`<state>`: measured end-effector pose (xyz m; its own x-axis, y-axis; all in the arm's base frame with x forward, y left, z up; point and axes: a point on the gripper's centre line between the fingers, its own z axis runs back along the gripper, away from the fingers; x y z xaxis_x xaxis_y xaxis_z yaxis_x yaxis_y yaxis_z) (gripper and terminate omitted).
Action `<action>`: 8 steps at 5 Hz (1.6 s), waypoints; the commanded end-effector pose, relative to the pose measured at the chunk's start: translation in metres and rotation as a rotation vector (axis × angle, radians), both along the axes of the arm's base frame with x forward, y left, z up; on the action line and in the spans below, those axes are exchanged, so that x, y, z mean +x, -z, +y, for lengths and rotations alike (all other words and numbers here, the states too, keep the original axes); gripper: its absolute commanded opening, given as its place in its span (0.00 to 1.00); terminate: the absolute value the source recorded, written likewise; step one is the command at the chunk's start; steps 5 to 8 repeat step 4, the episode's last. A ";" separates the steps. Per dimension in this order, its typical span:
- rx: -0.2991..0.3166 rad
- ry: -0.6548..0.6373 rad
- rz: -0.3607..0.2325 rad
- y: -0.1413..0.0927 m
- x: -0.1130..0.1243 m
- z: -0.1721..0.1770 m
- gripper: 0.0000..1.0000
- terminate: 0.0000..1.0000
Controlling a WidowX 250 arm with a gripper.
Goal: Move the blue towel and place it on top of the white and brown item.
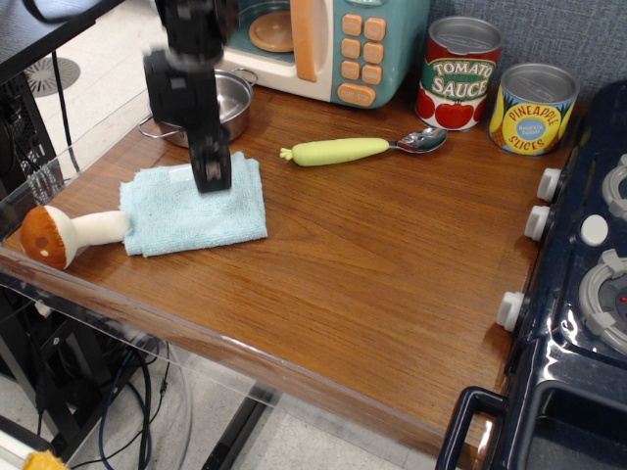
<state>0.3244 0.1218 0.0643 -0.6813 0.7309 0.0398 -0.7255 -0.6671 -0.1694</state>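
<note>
The blue towel [191, 208] lies flat on the wooden table near its left edge. Its left edge touches the white stem of the plush mushroom [61, 235], which lies on its side with its brown cap at the table's left corner. The towel does not cover the cap. My gripper [211, 178] hangs just over the towel's upper middle, blurred by motion. Its dark fingers [210, 157] show as one bar from this side, so I cannot tell whether they are open or shut. No cloth is lifted.
A steel pot [220, 103] stands behind the gripper, with a toy microwave [333, 44] to its right. A yellow-green-handled spoon [358, 149] lies mid-table. Tomato sauce [458, 73] and pineapple [532, 108] cans stand at the back right. A toy stove [588, 284] fills the right side.
</note>
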 end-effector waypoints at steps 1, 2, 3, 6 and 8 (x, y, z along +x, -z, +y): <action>0.022 0.002 -0.090 -0.046 -0.010 0.000 1.00 0.00; 0.022 0.002 -0.090 -0.046 -0.010 0.000 1.00 0.00; 0.022 0.002 -0.090 -0.046 -0.010 0.000 1.00 0.00; 0.022 0.002 -0.090 -0.046 -0.010 0.000 1.00 1.00; 0.022 0.002 -0.090 -0.046 -0.010 0.000 1.00 1.00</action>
